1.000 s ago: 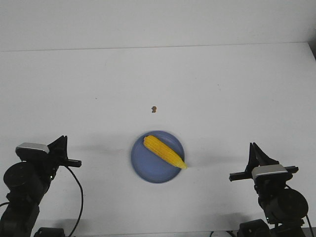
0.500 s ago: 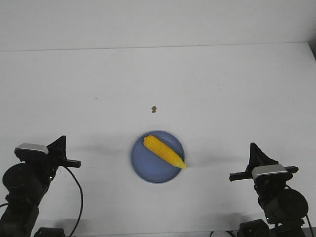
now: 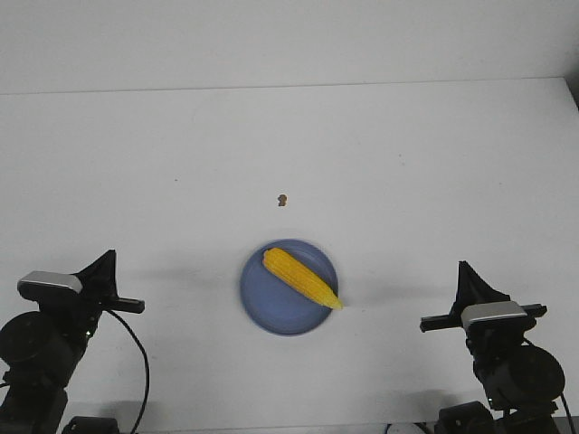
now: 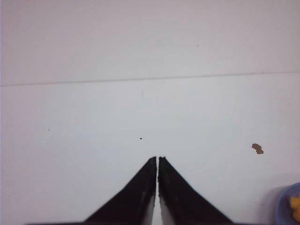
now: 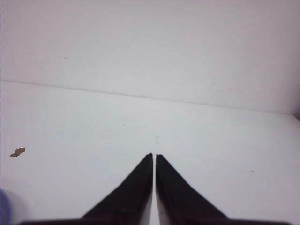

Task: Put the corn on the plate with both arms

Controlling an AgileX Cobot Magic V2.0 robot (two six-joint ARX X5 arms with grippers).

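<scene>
The yellow corn (image 3: pixel 302 278) lies diagonally on the light blue plate (image 3: pixel 262 294) near the table's front middle, its tip reaching over the plate's right rim. My left gripper (image 3: pixel 109 255) is shut and empty at the front left, well apart from the plate. My right gripper (image 3: pixel 463 267) is shut and empty at the front right. In the left wrist view the jaws (image 4: pixel 157 158) are closed and a sliver of the plate (image 4: pixel 283 208) with corn (image 4: pixel 296 206) shows at the edge. In the right wrist view the jaws (image 5: pixel 153 154) are closed and the plate's edge (image 5: pixel 3 206) just shows.
A tiny brown speck (image 3: pixel 282 200) lies on the white table (image 3: pixel 289 154) beyond the plate; it also shows in the left wrist view (image 4: pixel 257 148) and the right wrist view (image 5: pixel 18 152). The table's far edge meets a white wall.
My left arm has drawn back toward the front left corner. The right arm, corn and plate have not moved.
</scene>
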